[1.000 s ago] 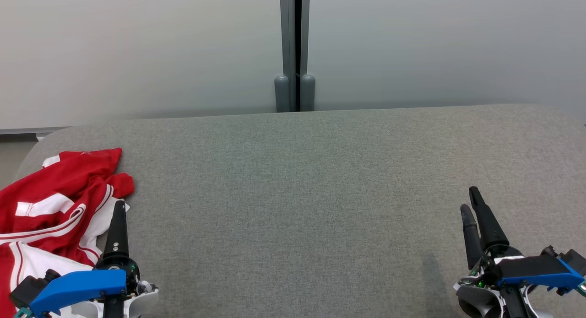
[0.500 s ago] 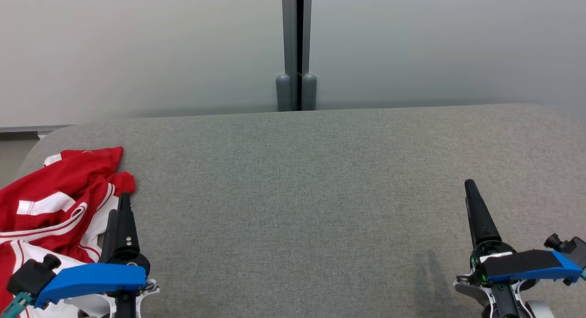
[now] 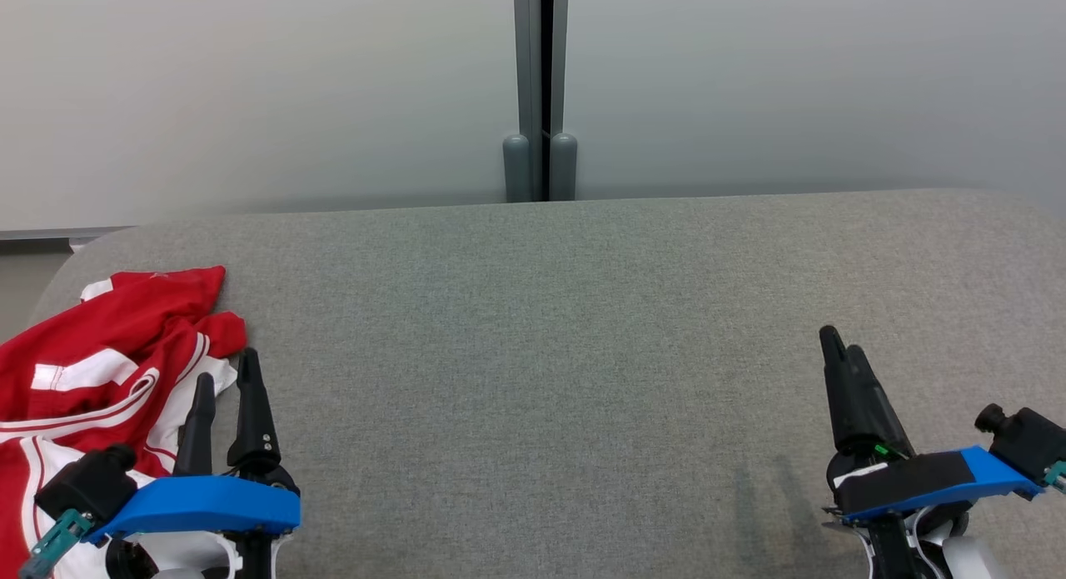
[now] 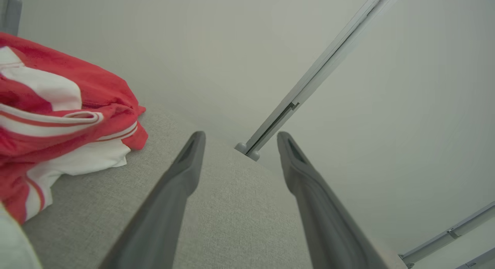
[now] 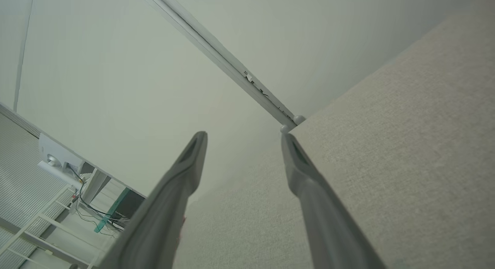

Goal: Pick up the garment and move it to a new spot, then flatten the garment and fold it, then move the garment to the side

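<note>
Garment [image 3: 108, 329], one; left end effector [image 3: 226, 366], right end effector [image 3: 840, 341], two.

The garment [image 3: 100, 346], at the near left, is recorded as red with white panels and thin white striping. The table cover [image 3: 541, 354] is noted as plain mid-grey, finely woven. The left gripper [image 3: 226, 368] and right gripper [image 3: 839, 343] are found black-fingered under blue housings [image 3: 196, 504]. The far wall [image 3: 250, 87] is pale grey.

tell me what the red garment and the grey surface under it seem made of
The garment is probably soft, matte, jersey-like cloth: it crumples in loose folds and has white stripes. The grey surface seems to be matte woven upholstery fabric: a fine flecked weave shows.
</note>
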